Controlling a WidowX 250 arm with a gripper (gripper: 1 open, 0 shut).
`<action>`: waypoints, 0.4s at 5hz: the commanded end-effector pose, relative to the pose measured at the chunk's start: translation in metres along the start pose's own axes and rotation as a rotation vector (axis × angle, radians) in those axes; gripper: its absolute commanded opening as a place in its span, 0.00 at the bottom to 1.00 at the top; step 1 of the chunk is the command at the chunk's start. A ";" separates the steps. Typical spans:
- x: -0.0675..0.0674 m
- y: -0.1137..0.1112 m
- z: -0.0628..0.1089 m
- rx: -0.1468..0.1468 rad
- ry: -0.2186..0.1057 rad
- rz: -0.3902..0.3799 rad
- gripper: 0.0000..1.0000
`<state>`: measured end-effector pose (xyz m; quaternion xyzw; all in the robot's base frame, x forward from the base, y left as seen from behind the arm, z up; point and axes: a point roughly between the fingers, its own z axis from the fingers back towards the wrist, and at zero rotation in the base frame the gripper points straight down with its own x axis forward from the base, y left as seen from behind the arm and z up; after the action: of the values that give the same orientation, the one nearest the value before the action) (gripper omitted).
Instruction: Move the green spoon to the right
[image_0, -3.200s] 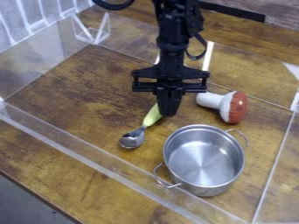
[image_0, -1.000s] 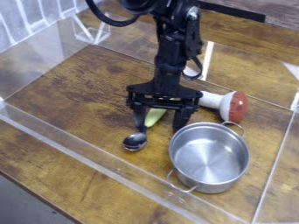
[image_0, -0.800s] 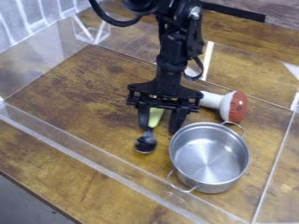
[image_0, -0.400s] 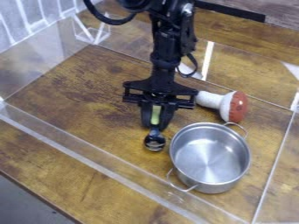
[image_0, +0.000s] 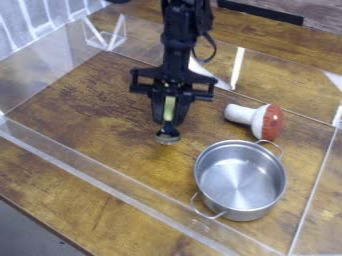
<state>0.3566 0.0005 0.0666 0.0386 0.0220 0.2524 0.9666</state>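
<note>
The green spoon (image_0: 168, 133) hangs nearly upright above the wooden table, its yellow-green handle up between the fingers and its silver bowl at the bottom. My gripper (image_0: 170, 110) points straight down and is shut on the handle, left of the mushroom toy and up-left of the steel pot. The spoon's bowl looks a little clear of the wood.
A steel pot (image_0: 199, 170) with two handles stands at the front right. A red-capped mushroom toy (image_0: 259, 119) lies to the right of the gripper. Clear acrylic walls (image_0: 80, 165) ring the wooden table (image_0: 94, 105).
The gripper closed on the spoon's handle, lifted it off the table so it swung upright, and carried it up and to the left in the picture, away from the pot.
</note>
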 end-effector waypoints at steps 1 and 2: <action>0.008 0.013 0.065 -0.079 -0.122 -0.016 0.00; 0.011 0.021 0.083 -0.100 -0.149 0.003 0.00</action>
<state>0.3602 0.0117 0.1100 0.0222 -0.0054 0.2426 0.9698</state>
